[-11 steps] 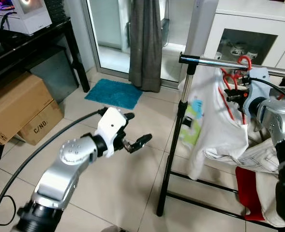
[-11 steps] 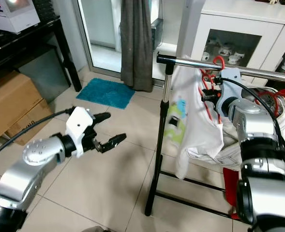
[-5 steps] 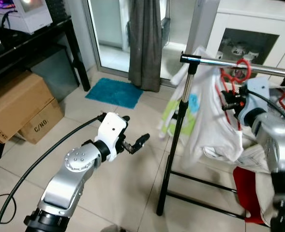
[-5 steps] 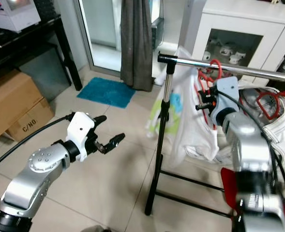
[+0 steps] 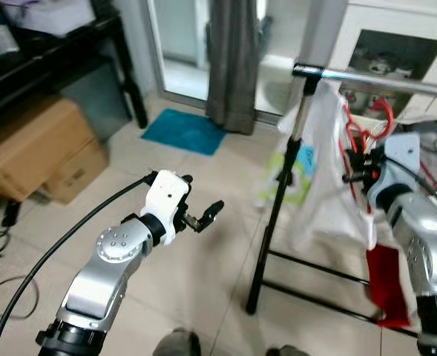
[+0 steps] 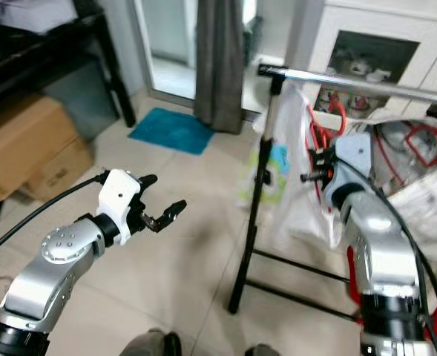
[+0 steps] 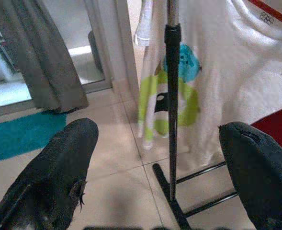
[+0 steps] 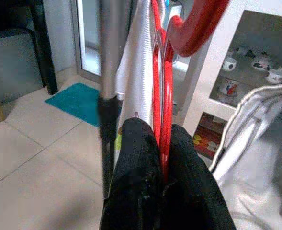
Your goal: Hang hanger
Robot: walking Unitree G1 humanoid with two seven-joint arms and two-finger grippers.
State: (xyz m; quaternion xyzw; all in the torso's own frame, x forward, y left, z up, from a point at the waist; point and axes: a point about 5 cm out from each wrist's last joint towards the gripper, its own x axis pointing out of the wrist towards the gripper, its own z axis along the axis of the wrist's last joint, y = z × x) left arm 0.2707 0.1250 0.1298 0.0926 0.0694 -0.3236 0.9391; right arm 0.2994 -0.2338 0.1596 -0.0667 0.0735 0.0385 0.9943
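Since the earlier frame, the right gripper has stayed at about the same height beneath the rail, still pinched tight on the red hanger. The hanger, carrying a white shirt, is standing roughly upright, hook pointing up just under the rail. The left gripper is hovering wide open, holding nothing, well left of the rail's pole.

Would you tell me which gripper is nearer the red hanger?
Right. The right gripper is clamped on the red hanger; the left gripper hovers open over the floor, apart from it.

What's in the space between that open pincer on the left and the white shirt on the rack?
Bare floor tiles, then the rack's black upright pole in front of the white shirt, as the left wrist view shows.
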